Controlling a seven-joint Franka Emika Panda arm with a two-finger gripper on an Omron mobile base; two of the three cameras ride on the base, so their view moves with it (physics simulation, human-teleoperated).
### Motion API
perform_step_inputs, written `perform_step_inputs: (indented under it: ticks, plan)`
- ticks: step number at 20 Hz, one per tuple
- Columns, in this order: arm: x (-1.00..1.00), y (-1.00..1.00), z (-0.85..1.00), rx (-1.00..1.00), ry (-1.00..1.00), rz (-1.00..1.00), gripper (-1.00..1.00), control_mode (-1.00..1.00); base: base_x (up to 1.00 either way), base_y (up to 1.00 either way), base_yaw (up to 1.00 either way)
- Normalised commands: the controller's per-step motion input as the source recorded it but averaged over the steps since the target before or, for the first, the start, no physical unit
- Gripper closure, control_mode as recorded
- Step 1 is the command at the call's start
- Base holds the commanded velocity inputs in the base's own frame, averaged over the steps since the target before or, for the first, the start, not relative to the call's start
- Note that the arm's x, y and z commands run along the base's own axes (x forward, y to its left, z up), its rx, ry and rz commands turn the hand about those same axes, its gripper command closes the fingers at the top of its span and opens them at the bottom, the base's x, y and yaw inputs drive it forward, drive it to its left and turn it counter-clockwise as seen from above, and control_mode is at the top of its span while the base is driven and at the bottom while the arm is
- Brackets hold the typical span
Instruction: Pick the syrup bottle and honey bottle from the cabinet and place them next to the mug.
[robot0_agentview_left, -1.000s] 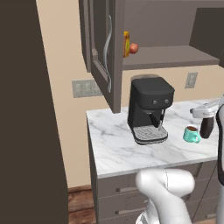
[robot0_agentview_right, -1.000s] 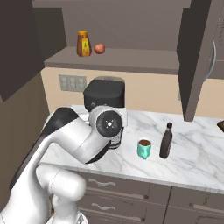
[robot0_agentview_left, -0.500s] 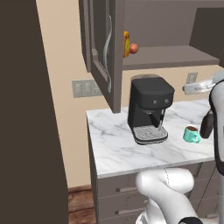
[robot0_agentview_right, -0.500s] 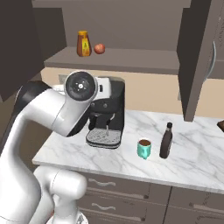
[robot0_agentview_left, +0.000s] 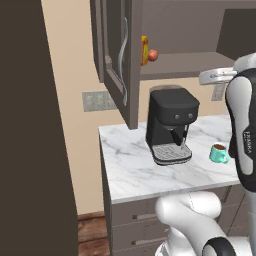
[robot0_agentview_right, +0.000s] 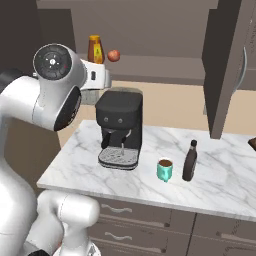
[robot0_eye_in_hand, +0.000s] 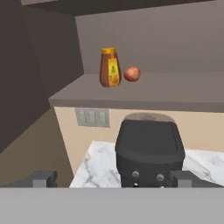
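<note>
The honey bottle (robot0_eye_in_hand: 110, 67), amber-orange, stands upright on the open cabinet shelf (robot0_eye_in_hand: 175, 94). It also shows above the arm (robot0_agentview_right: 95, 49) and half hidden behind the cabinet door (robot0_agentview_left: 120, 60). My gripper (robot0_eye_in_hand: 114, 179) is open and empty. It hovers level with the shelf, in front of and below the honey bottle, well short of it. The dark syrup bottle (robot0_agentview_right: 189, 161) stands upright on the marble counter, just right of the teal mug (robot0_agentview_right: 164, 170). The mug (robot0_agentview_left: 218, 153) also shows beside my forearm.
A small red apple (robot0_eye_in_hand: 132, 74) sits right of the honey bottle on the shelf. A black coffee machine (robot0_agentview_right: 120, 127) stands on the counter (robot0_agentview_right: 75, 165) under the shelf, ahead of my hand and lower than it. An outlet plate (robot0_agentview_left: 100, 101) is on the wall.
The arm has swung up from counter height near the mug to shelf level, higher than the coffee machine. The gripper stays open. The syrup bottle and mug have not moved.
</note>
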Motion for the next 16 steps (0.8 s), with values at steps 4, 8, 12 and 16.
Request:
perform_step_inputs:
  ticks: [4,8,12,16]
  plan:
    - [0.35,0.17,0.0,0.0,0.0,-0.01,-1.0,-1.0,0.0,0.0,0.0]
    - [0.62,0.18,0.06,0.0,0.0,0.0,-1.0,-1.0,0.0,0.0,0.0]
    - [0.5,0.28,0.22,0.0,0.0,0.0,-1.0,-1.0,0.0,0.0,0.0]
    - [0.24,0.28,0.15,0.0,0.0,0.0,-1.0,-1.0,0.0,0.0,0.0]
